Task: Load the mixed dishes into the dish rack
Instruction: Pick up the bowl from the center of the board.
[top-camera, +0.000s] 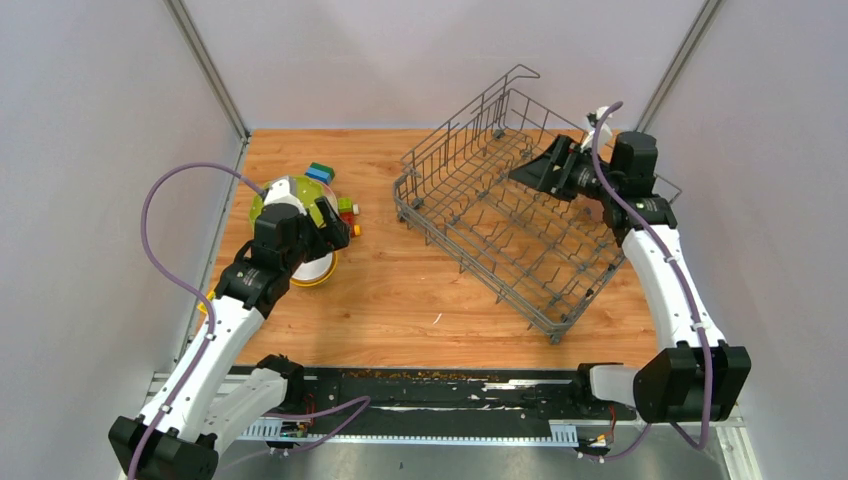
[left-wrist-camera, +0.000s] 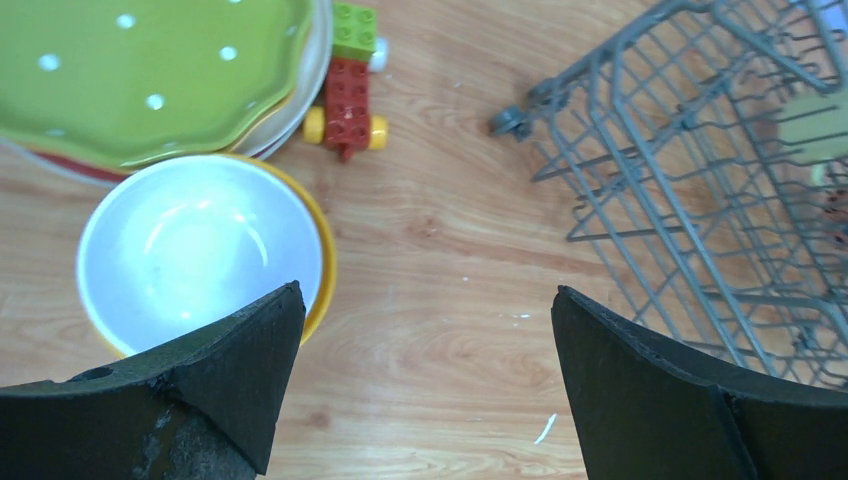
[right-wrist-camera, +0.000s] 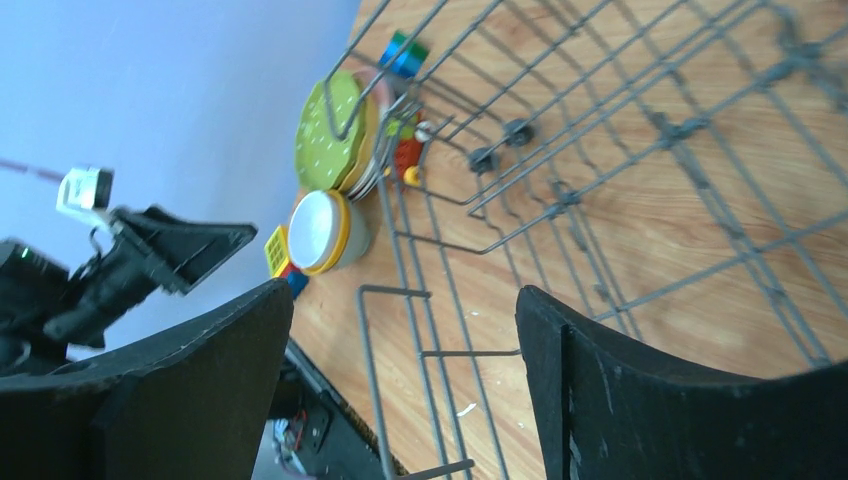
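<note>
1. My left claw (left-wrist-camera: 425, 297) hangs just above the near edge of the nested bowls, jaws spread wide, nothing held; I judge that spread suits a grab on a bowl rim.
2. My right claw (right-wrist-camera: 400, 300) hovers over the middle of the large grey wire dish rack (top-camera: 470, 255), jaws wide too, gripping nothing; likely parked there to keep clear or to steady the rack, only a guess.
3. Rack sits skewed on the right half of the brown wooden table (top-camera: 400, 300), well apart from the dishes; no dish seen in it, so loading looks not yet begun.
4. Dishes sit far left; glossy white ceramic bowl (left-wrist-camera: 195, 245) is nested in a yellow ceramic bowl (left-wrist-camera: 326, 265), just beside the plate stack; stacked this way, the top pieces must go first.
5. Counts:
   - racks: one
   - bowls: two
   - lime-green white-dotted scalloped plate (left-wrist-camera: 150, 70): one, topping the stack
   - rims under it: at least two, exact number unclear
   - mugs: none in view
   - small coloured toy blocks (left-wrist-camera: 348, 100): at least five, around the stack, some half hidden
</note>
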